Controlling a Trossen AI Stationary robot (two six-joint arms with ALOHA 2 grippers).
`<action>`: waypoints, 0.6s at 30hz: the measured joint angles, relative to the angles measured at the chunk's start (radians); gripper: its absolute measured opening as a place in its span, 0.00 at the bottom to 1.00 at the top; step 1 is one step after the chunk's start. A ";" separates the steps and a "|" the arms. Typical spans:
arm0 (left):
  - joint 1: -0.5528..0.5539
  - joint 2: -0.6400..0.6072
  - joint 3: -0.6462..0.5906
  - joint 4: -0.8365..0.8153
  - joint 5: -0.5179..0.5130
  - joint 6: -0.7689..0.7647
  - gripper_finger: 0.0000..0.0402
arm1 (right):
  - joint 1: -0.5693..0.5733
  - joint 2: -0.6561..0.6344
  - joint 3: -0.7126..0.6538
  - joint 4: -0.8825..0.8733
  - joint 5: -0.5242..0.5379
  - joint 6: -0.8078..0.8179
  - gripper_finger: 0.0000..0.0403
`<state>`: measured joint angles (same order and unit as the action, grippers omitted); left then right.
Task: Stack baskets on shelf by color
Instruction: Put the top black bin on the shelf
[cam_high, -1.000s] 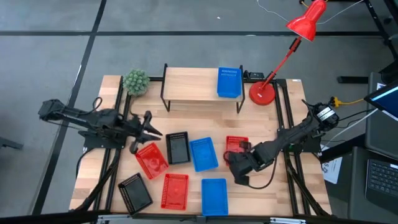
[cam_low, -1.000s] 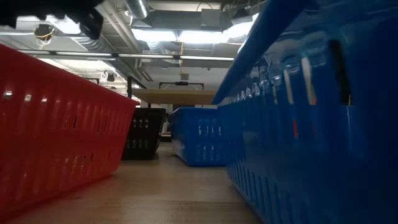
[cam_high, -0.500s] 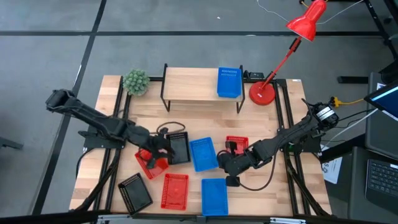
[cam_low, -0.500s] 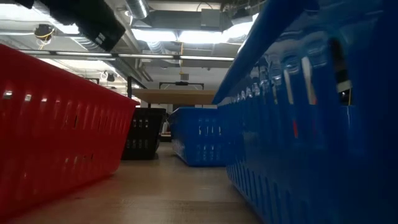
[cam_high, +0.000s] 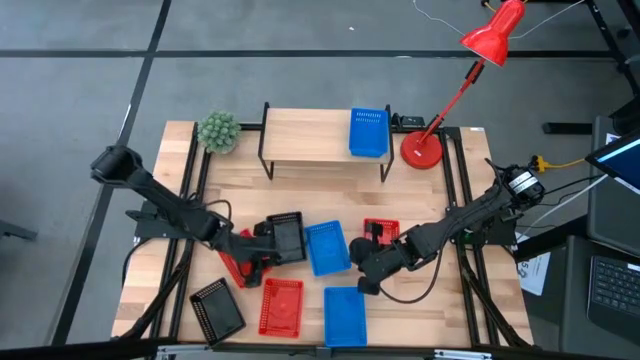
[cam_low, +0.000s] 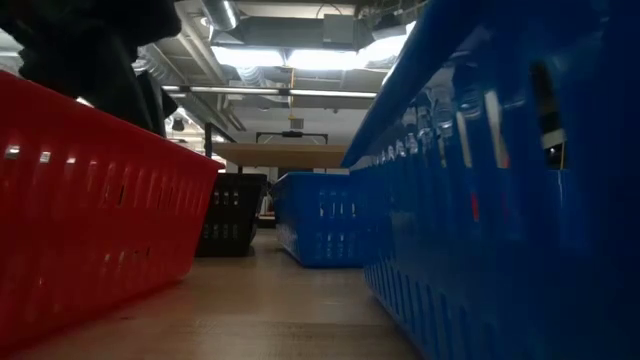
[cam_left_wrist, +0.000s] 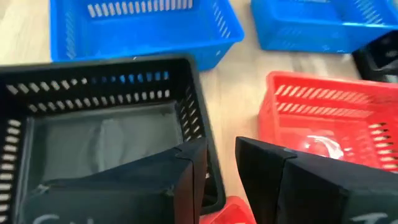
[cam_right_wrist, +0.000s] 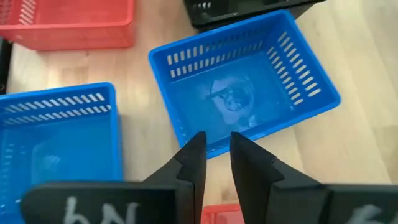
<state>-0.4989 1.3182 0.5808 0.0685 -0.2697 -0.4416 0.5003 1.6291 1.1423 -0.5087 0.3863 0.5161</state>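
The shelf (cam_high: 320, 140) at the table's far side carries one blue basket (cam_high: 369, 132). On the table lie a black basket (cam_high: 287, 238), a blue one (cam_high: 325, 247), red ones (cam_high: 282, 305) (cam_high: 381, 230) (cam_high: 238, 266), a blue one (cam_high: 344, 315) and a black one (cam_high: 217, 310). My left gripper (cam_left_wrist: 221, 177) is open at the black basket (cam_left_wrist: 106, 137). One finger is over the basket's inside and one is outside its corner wall (cam_left_wrist: 208, 168). My right gripper (cam_right_wrist: 216, 152) is open by a narrow gap above the near wall of the middle blue basket (cam_right_wrist: 242, 93).
A red desk lamp (cam_high: 422, 148) stands right of the shelf and a small green plant (cam_high: 218, 131) left of it. In the low view a red basket (cam_low: 90, 200) and a blue basket (cam_low: 500, 180) stand close on either side. Black frame rails run along the table's sides.
My left gripper has swung from the table's left side toward its middle and near edge. It has come down and tipped downward onto the black basket's corner. My right gripper has turned a little toward the blue basket and then kept still. No basket has moved.
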 joint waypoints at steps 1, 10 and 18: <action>-0.006 0.008 0.000 0.000 -0.016 -0.003 0.19 | 0.000 0.000 0.000 0.000 0.009 0.000 0.18; -0.032 0.058 0.000 -0.005 -0.035 -0.056 0.19 | 0.000 0.000 0.000 0.000 0.027 0.013 0.18; -0.033 0.070 -0.001 -0.008 -0.059 -0.056 0.19 | 0.000 0.000 0.000 0.000 0.024 0.032 0.18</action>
<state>-0.5324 1.3884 0.5800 0.0609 -0.3287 -0.4976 0.5003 1.6291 1.1423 -0.5087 0.4103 0.5484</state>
